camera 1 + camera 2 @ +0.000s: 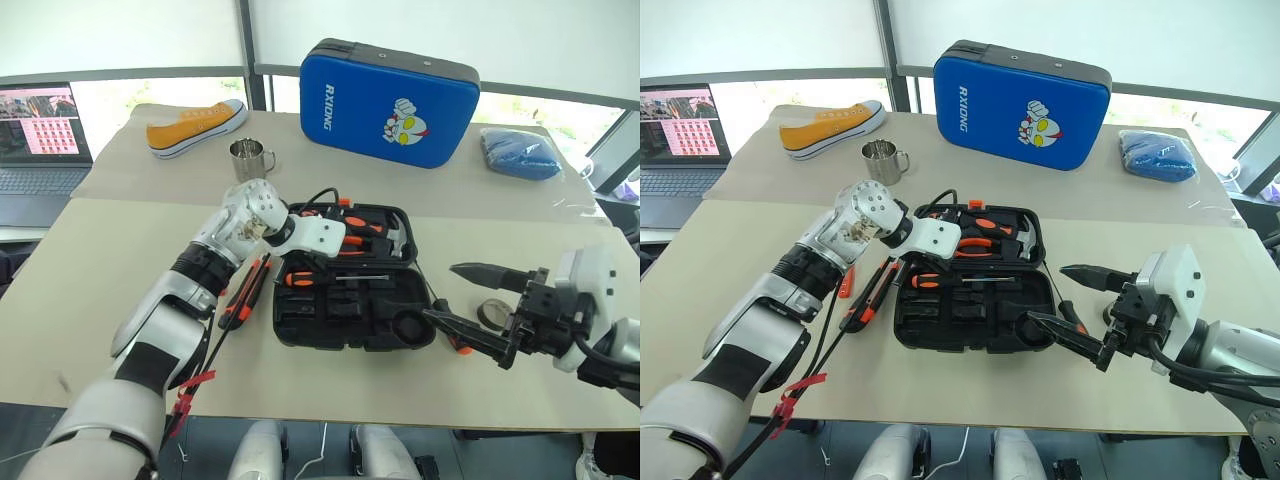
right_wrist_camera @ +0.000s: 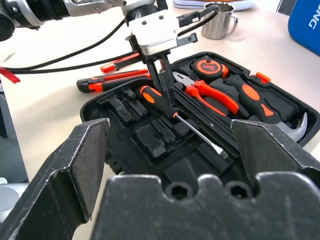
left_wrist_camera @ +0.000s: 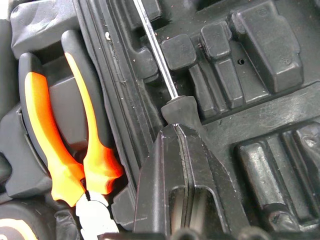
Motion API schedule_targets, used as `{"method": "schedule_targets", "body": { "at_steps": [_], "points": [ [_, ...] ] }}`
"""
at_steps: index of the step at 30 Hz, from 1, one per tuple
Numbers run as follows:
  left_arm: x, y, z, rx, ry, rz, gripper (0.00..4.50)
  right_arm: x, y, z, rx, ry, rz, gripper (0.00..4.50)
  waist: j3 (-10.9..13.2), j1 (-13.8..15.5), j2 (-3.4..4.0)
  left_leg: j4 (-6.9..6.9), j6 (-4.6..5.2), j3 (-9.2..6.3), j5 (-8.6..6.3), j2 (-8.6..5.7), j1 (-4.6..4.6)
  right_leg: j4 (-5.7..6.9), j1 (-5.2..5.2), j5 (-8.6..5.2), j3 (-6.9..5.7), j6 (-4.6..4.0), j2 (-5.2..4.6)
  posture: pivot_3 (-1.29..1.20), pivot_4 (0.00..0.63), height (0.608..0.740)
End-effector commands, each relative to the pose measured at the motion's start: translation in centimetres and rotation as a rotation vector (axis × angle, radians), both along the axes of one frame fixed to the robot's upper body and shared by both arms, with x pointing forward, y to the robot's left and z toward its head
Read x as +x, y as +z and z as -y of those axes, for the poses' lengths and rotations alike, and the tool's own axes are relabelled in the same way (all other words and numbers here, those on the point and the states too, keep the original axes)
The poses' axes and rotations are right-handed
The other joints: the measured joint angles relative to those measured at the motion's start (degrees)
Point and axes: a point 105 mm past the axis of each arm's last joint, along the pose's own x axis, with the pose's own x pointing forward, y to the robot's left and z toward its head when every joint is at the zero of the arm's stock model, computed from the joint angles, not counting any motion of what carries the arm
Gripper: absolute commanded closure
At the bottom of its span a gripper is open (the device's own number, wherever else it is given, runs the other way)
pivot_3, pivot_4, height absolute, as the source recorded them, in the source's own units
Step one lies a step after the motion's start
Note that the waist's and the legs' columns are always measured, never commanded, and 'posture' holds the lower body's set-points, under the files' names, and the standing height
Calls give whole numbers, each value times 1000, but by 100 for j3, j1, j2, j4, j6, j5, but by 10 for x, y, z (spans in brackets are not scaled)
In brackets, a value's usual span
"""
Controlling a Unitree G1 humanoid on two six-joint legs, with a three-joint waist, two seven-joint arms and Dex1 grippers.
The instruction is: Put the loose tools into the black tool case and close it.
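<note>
While the left end effector point(image 2: 167, 87) stands over the open black tool case point(image 1: 345, 320), its two fingers are pressed together on the handle of an orange-and-black screwdriver point(image 2: 159, 101), which lies in the case's front half with its steel shaft running along the moulded slots. At the far left of the bench point(image 1: 90, 290) sits a laptop point(image 1: 40, 140), with a yellow shoe point(image 1: 195, 125) and a metal mug point(image 1: 250, 158) beyond the arm. Just left of the case, on the bench, lie a utility knife point(image 2: 107, 81) and another orange tool point(image 2: 120, 62), side by side and outside the case. In the case's rear half sit orange-handled pliers point(image 2: 212, 97), a hammer point(image 2: 265, 107) and a tape measure point(image 2: 206, 66). A blue zip case point(image 1: 388, 100) stands behind, with a blue cloth bundle point(image 1: 520, 152) to its right. Right of the black case, a small dark tape roll point(image 1: 490, 313) rests on the bench, partly hidden. The right end effector point(image 1: 478, 302) hovers near the case's right edge, fingers wide apart and holding nothing.
</note>
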Motion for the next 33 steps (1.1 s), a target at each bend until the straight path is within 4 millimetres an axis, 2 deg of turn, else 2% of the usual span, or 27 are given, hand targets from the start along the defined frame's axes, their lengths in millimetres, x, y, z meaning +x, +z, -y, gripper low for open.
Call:
{"method": "schedule_targets", "body": {
  "at_steps": [1, 6, 9, 13, 14, 16, 17, 19, 20, 23, 24, 25, 26, 27, 29, 33],
  "points": [
    [-2, -16, 6, 53, -29, -4, 4470, -1, 5, -1, -5, -2, 42, 0, -2, 1, 2, 0, 0, 0, 0, -1, 1, -1, 2, 0, 0, 0, 0, 0, 150, 739],
    [1, -19, 11, 48, -31, 7, 4470, 1, 2, 1, -9, -18, 36, 0, -6, 16, 6, 3, 0, -2, 0, -3, 4, -2, 10, 0, 0, 2, -1, 0, 150, 739],
    [4, -8, 13, -20, -7, 11, 4470, 3, -4, 7, -31, -59, 25, 0, -6, 27, 6, 9, 1, -9, 0, -5, 8, -4, 24, -1, -1, 5, -1, 0, 150, 739],
    [8, 25, 13, -234, 82, -28, 4470, 6, -16, 23, -69, -174, 10, 0, -6, 2, 6, 12, 1, -15, -1, -5, 7, -4, 27, -1, -1, 8, 0, 0, 150, 739],
    [8, 39, 12, -331, 111, -48, 4470, 5, -20, 29, -73, -208, 0, 0, -5, -6, 6, 11, 1, -15, 0, -5, 2, -2, 19, -1, -1, 8, 0, 0, 150, 739],
    [1, 76, -4, -569, 179, -136, 4470, -3, -30, 47, -70, -306, -43, 0, -5, -14, 7, 12, 1, -14, 0, -4, -13, 5, -5, -1, 2, 7, 1, 0, 150, 739],
    [-4, 85, -15, -635, 197, -179, 3972, -7, -35, 56, -79, -351, -57, 0, -6, -19, 8, 12, 1, -18, 0, -1, -27, 12, -20, -1, 1, 7, 2, 0, 150, 739],
    [-18, 91, -36, -670, 232, -264, 3435, -21, -43, 76, -89, -439, -97, 0, -12, -64, 22, 11, 1, -22, 0, 9, -34, 23, -30, -1, 0, 6, 5, 0, 150, 739],
    [-27, 93, -45, -677, 241, -299, 2952, -29, -47, 86, -87, -478, -121, 0, -20, -90, 36, 9, 1, -22, 0, 8, -30, 27, -29, -1, 1, 6, 7, 0, 150, 739],
    [-54, 99, -61, -697, 203, -340, 1896, -54, -56, 109, -84, -582, -186, 0, -31, -100, 57, 3, 1, -20, 0, 9, -6, 16, -6, -2, 2, 7, 1, 0, 150, 739],
    [-63, 101, -63, -699, 182, -352, 1553, -61, -58, 115, -87, -604, -202, 0, -31, -92, 57, 3, 1, -18, 0, 9, -4, 9, -1, -3, 2, 8, 0, 0, 150, 739],
    [-72, 102, -65, -701, 164, -374, 1528, -67, -61, 119, -93, -622, -221, 0, -31, -75, 56, 4, 0, -17, 0, 9, -3, 8, 4, -3, 2, 8, -2, 0, 150, 739],
    [-79, 103, -67, -699, 153, -392, 953, -72, -63, 121, -97, -633, -236, 0, -31, -68, 56, 9, 0, -18, 0, 11, 6, 7, 17, -4, 0, 9, -2, 0, 150, 739],
    [-84, 103, -68, -699, 145, -404, 750, -75, -64, 123, -99, -640, -247, 0, -30, -64, 55, 12, 0, -18, 0, 11, 11, 7, 23, -4, 0, 9, -2, 0, 150, 739],
    [-95, 101, -69, -679, 131, -423, 47, -75, -68, 119, -95, -631, -258, 0, -29, -84, 55, 5, 0, -15, 0, 16, 46, -2, 56, -7, 0, 8, -1, 0, 150, 739],
    [-102, 97, -68, -655, 121, -430, 47, -53, -75, 100, -74, -576, -249, 0, -31, -140, 58, -19, -1, -6, 0, 18, 92, -18, 93, -12, 6, 3, 0, 0, 150, 739]
  ]
}}
